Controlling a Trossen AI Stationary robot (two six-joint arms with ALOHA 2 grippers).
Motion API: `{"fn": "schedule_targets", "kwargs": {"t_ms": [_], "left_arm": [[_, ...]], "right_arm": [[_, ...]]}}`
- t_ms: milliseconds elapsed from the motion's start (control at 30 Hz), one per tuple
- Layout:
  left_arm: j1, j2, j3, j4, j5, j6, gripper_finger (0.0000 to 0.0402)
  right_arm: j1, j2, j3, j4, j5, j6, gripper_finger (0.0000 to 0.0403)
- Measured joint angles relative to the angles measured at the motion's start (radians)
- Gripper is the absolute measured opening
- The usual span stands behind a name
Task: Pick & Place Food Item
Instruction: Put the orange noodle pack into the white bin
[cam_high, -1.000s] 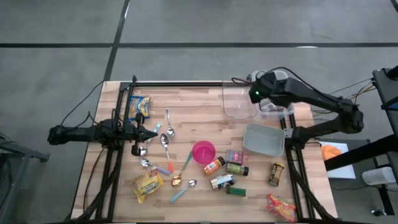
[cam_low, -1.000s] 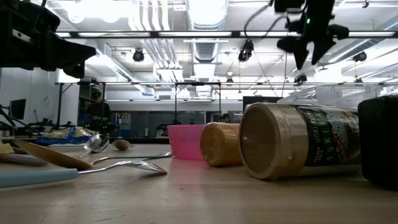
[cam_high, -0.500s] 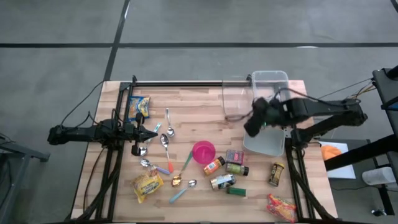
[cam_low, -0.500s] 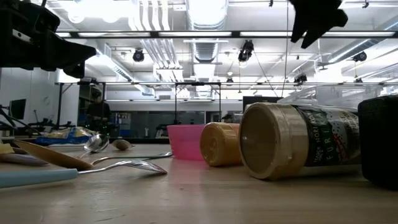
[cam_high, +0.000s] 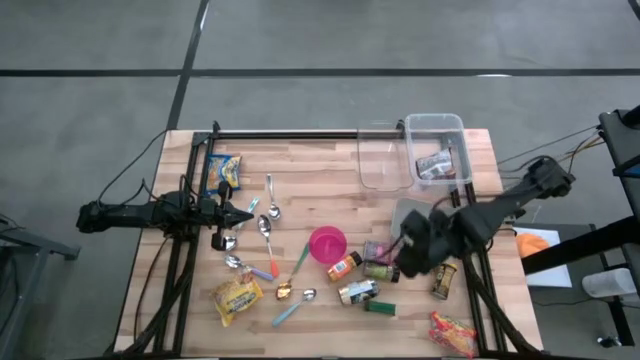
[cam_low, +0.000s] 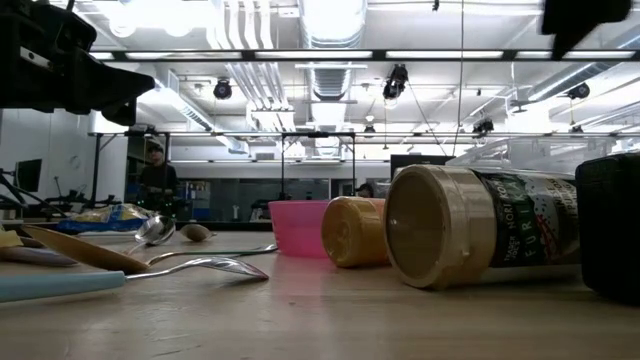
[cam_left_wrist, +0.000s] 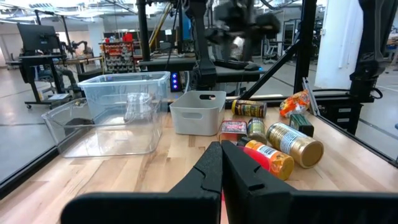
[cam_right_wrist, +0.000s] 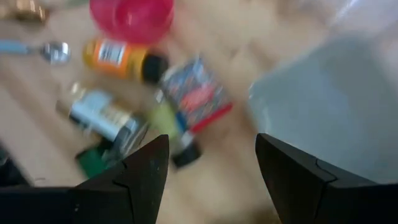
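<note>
High view: two arms work over a wooden table. The right gripper hangs above the cluster of small food items at the table's right half, its jaws spread wide and empty. Directly under it, toward nine o'clock, lie a red-labelled packet, a green-labelled jar, an orange bottle and a silver tin; a small green item lies at six o'clock of the tin. A gold jar lies just at three o'clock of the gripper, and a red snack bag at five o'clock. One pink bowl sits at nine o'clock. Two clear bins stand at twelve o'clock, one holding a packet; a grey bin is partly hidden by the arm. Several spoons and two more snack bags, blue and yellow, lie on the left half. The left gripper rests over the spoons, pinched shut.

Low view: the pink bowl, orange bottle and silver tin fill the foreground.

Left wrist view: closed fingers point toward the bins.

Right wrist view: spread fingers frame the red-labelled packet, blurred.
</note>
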Motion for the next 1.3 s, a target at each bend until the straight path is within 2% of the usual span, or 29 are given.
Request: {"fn": "schedule_targets", "kwargs": {"t_ms": [167, 533, 867, 1300], "left_arm": [[0.0, 0.0, 0.0, 0.0, 0.0, 0.0, 0.0], [0.0, 0.0, 0.0, 0.0, 0.0, 0.0, 0.0], [0.0, 0.0, 0.0, 0.0, 0.0, 0.0, 0.0], [0.0, 0.0, 0.0, 0.0, 0.0, 0.0, 0.0]], "right_arm": [[0.103, 0.107, 0.06, -0.002, -0.12, 0.173, 0.0239], [0.277, 0.379, 0.346, -0.079, -0.259, 0.488, 0.0239], [0.358, 0.581, 0.466, -0.134, -0.411, 0.506, 0.0239], [0.415, 0.751, 0.579, -0.178, -0.484, 0.508, 0.0239]]}}
